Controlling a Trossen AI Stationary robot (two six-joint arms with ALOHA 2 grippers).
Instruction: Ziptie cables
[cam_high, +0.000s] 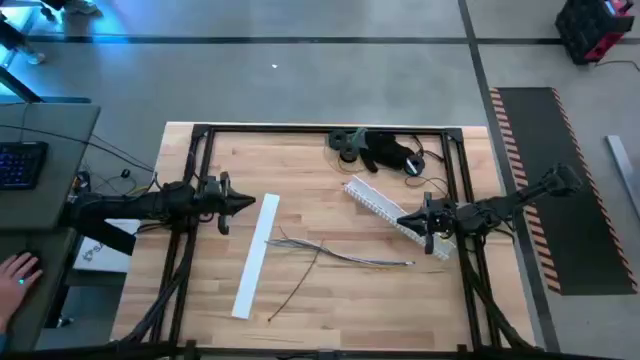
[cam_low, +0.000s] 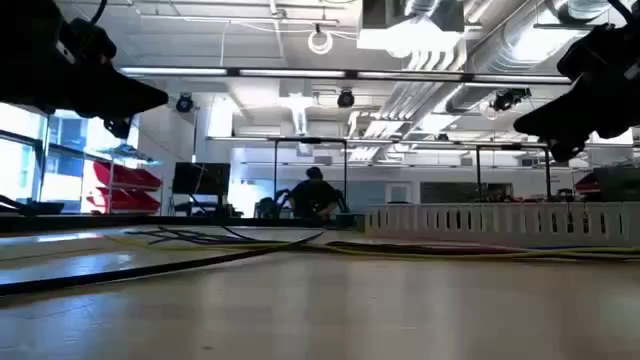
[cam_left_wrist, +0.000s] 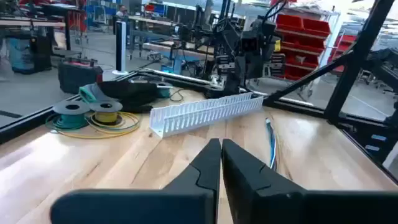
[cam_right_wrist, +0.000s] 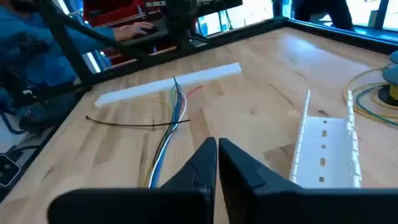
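Nearest the front table edge lie the cables (cam_high: 335, 252), a loose spread of thin grey and dark wires on the bare wood, fanned at the left and drawn closer together toward their right ends; one black zip tie runs off alone toward the front edge. They rest between the two arms, just to the right of the flat white strip (cam_high: 256, 255), some strands touching or crossing it. Judged by appearance, they are light, limp and springy, unlikely to hold any shape; the sound place to take hold is the narrower run right of centre, where the strands lie nearly parallel, since pinching one stray wire would leave the rest behind. The left gripper (cam_high: 250, 204) hovers above the table at the strip's far end, jaws closed to a point and holding nothing. The right gripper (cam_high: 403, 221) hangs over the near end of the white slotted cable duct (cam_high: 385, 207), jaws likewise pressed together and empty. Farther back, wire spools (cam_left_wrist: 90, 114) and dark gear (cam_high: 385, 150) sit at the rear edge. One zip tie is identifiable.
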